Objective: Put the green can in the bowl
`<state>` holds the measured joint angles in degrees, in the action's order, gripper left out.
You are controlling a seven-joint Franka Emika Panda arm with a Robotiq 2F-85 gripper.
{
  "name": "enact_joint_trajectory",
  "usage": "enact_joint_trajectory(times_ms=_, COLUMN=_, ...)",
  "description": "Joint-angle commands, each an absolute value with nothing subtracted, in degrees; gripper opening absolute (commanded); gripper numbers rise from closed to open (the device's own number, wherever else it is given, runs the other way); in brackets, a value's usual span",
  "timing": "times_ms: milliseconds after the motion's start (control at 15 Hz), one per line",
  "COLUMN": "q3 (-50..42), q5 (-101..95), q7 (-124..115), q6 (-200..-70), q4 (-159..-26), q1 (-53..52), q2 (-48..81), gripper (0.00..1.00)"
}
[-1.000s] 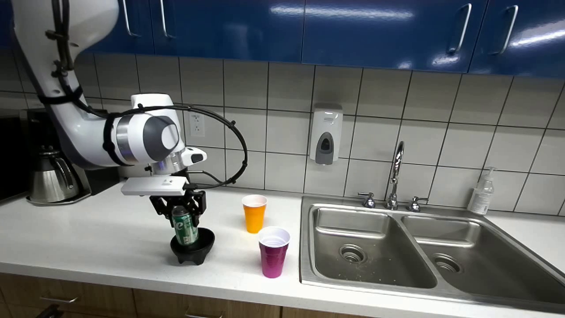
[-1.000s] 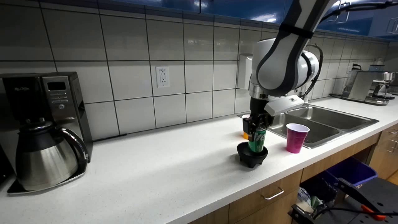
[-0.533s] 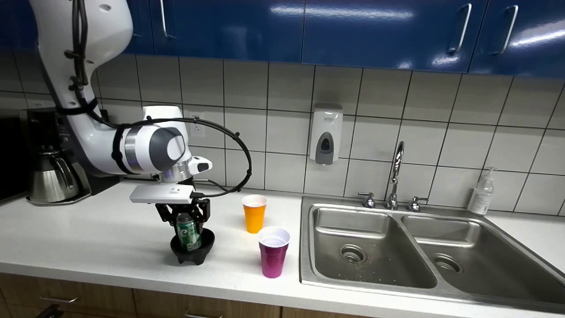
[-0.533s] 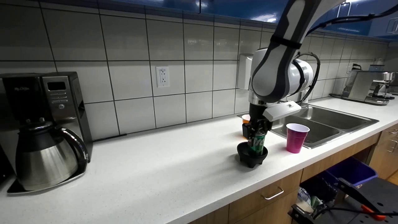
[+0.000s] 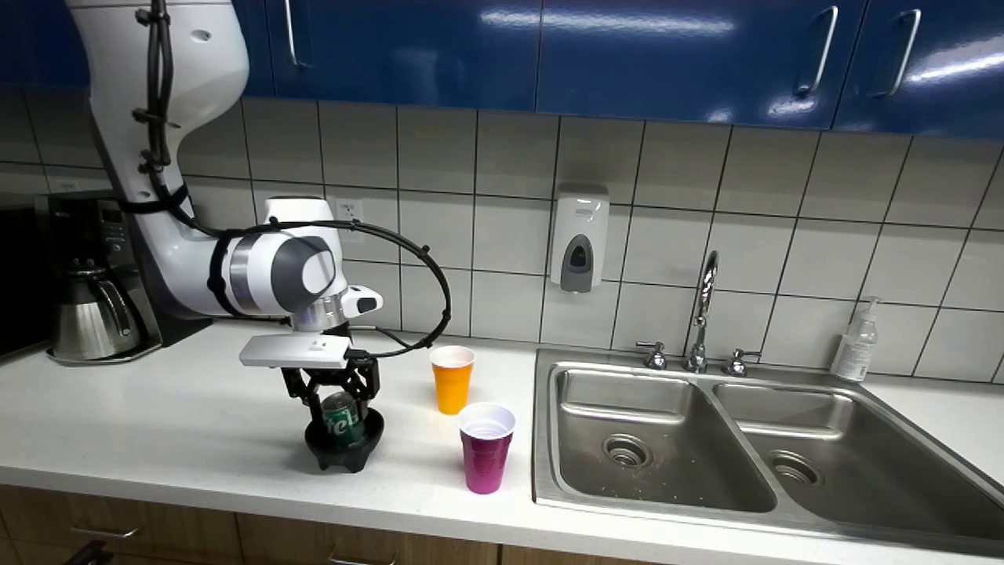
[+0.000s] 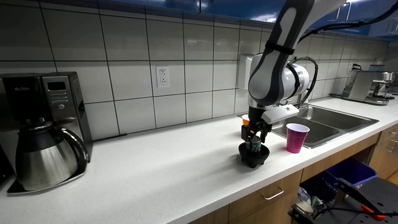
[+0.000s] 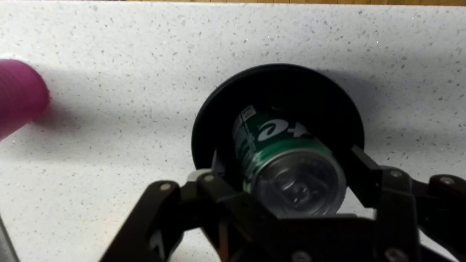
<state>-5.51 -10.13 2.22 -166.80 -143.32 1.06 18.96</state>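
Observation:
The green can (image 5: 343,425) stands in the black bowl (image 5: 347,458), leaning to one side, its silver top up. The can (image 6: 255,147) and the bowl (image 6: 253,160) show in the other exterior view too. In the wrist view the can (image 7: 280,136) tilts inside the bowl (image 7: 276,82). My gripper (image 5: 340,411) points down over the bowl, with one finger on either side of the can's upper part. In the wrist view the gripper (image 7: 287,154) is open, with gaps between the fingers and the can. The can's bottom is hidden in the bowl.
An orange cup (image 5: 452,384) and a purple cup (image 5: 485,455) stand on the counter beside the bowl. The purple cup (image 7: 18,96) is at the wrist view's edge. A double sink (image 5: 541,439) lies beyond the cups. A coffee maker (image 6: 67,93) stands at the counter's far end.
The arm has come down, lowering the can deeper into the bowl. The fingers have opened, and the can sits lower between them, leaning. The bowl has shifted very slightly.

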Motion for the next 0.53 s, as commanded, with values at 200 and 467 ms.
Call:
enact_joint_trajectory(times_ms=200, q3=-4.7, q5=-9.3, q7=3.9, q6=-167.0, q4=-142.6, q1=1.7, q2=18.1, gripper=1.0)
enact_joint_trajectory(times_ms=467, q3=-5.8, q5=-10.6, q7=2.7, q6=-166.5, q4=-143.4, q1=0.3, q2=15.2, gripper=1.0)
